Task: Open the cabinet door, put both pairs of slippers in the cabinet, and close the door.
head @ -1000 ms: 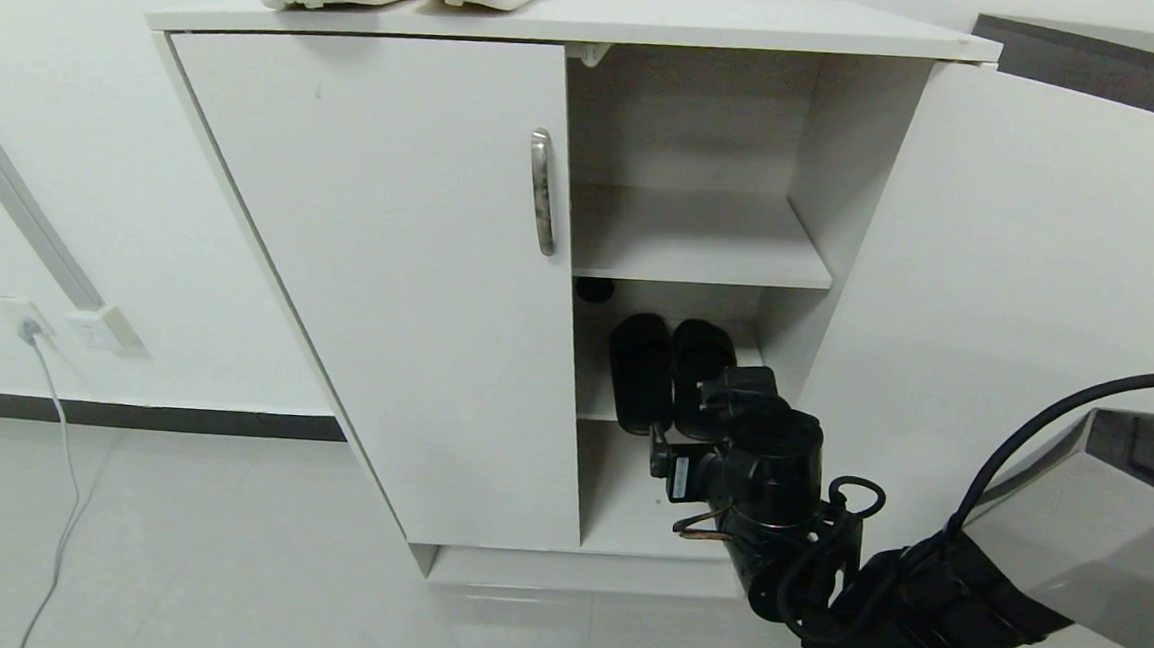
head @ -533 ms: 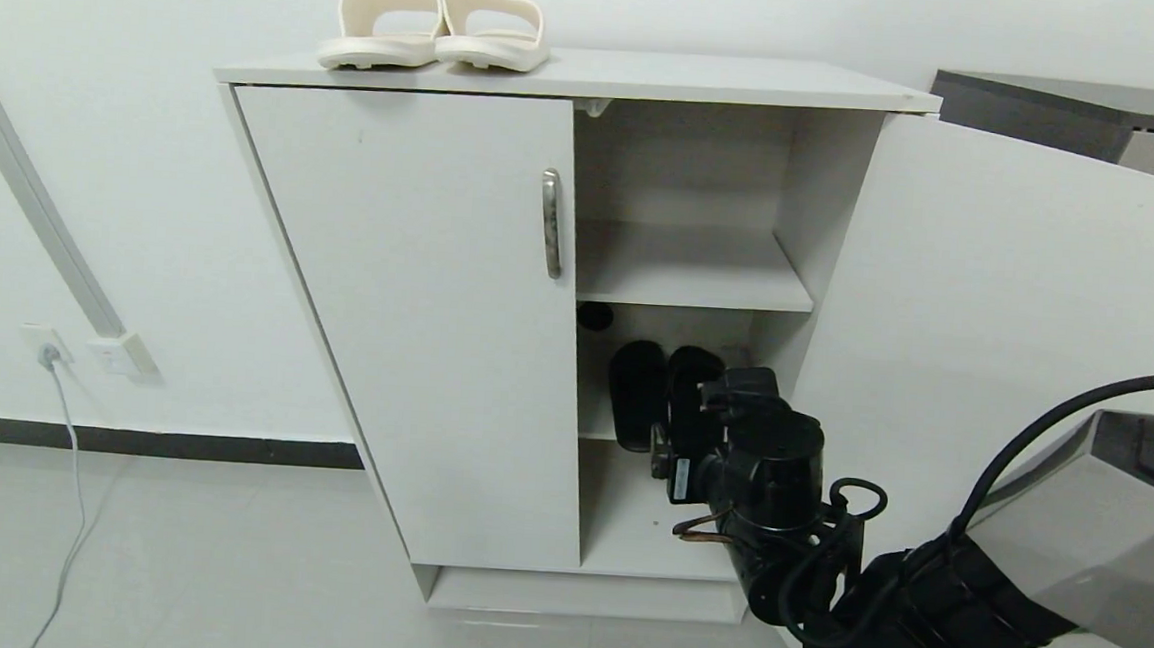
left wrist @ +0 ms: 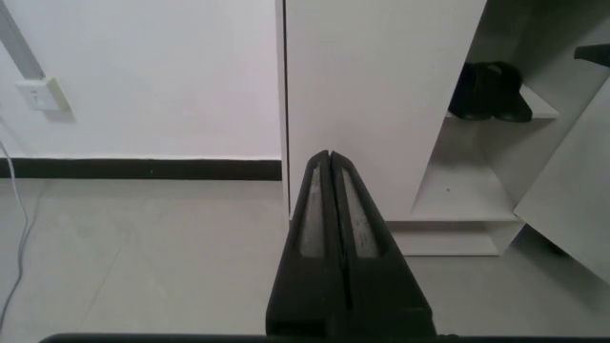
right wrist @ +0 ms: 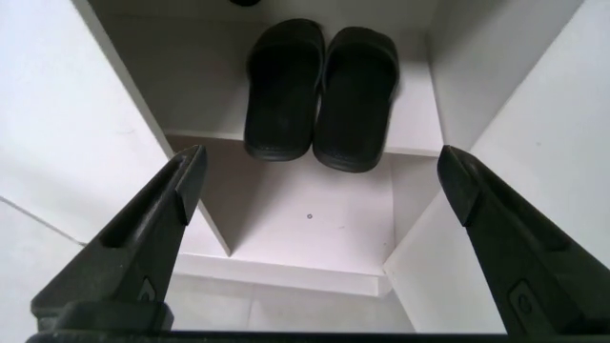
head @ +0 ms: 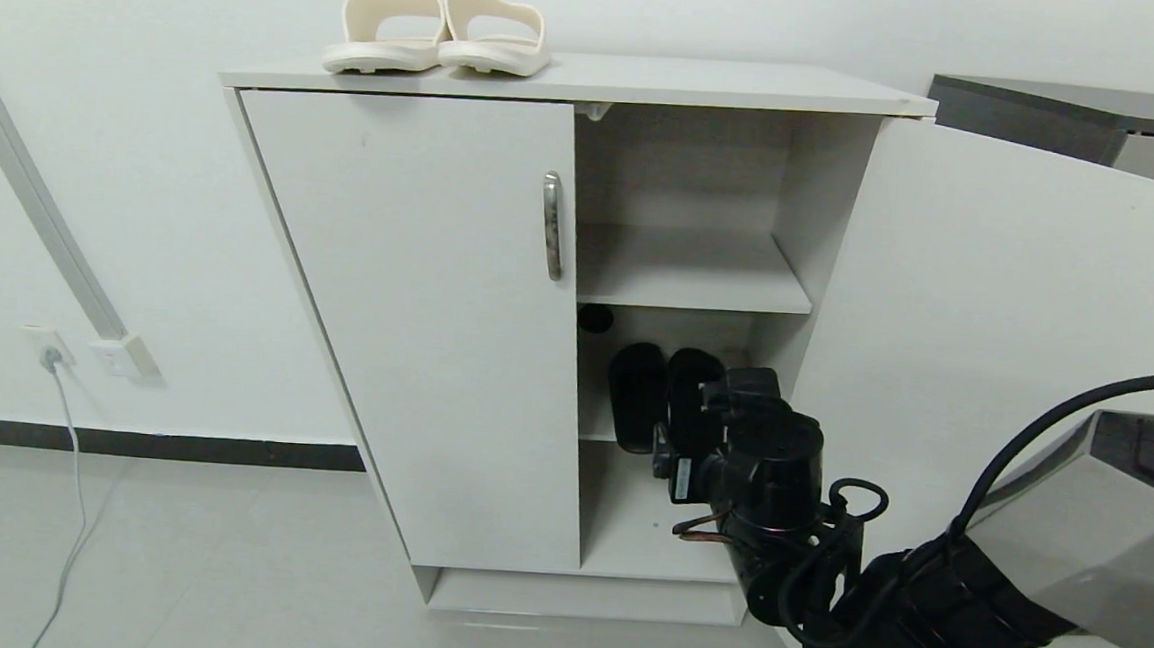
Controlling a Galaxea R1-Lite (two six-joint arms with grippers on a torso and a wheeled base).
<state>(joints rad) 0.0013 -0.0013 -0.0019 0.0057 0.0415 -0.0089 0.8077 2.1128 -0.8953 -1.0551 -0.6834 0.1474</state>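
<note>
Slippers, black pair, shelved; right gripper gapes empty, left gripper clenched bare. Cream slippers up top next.

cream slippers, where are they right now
In the head view, the cream slippers sit side by side on the cabinet top, toward its left end, above the closed left door; they are not yet inside.

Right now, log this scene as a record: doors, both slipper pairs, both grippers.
right door: open
left door: shut
black slippers: side by side on the lower shelf, inside
cream slippers: on the cabinet top, not yet inside
right gripper: open, empty, in front of the black slippers
left gripper: shut, empty, low, facing the cabinet
</note>
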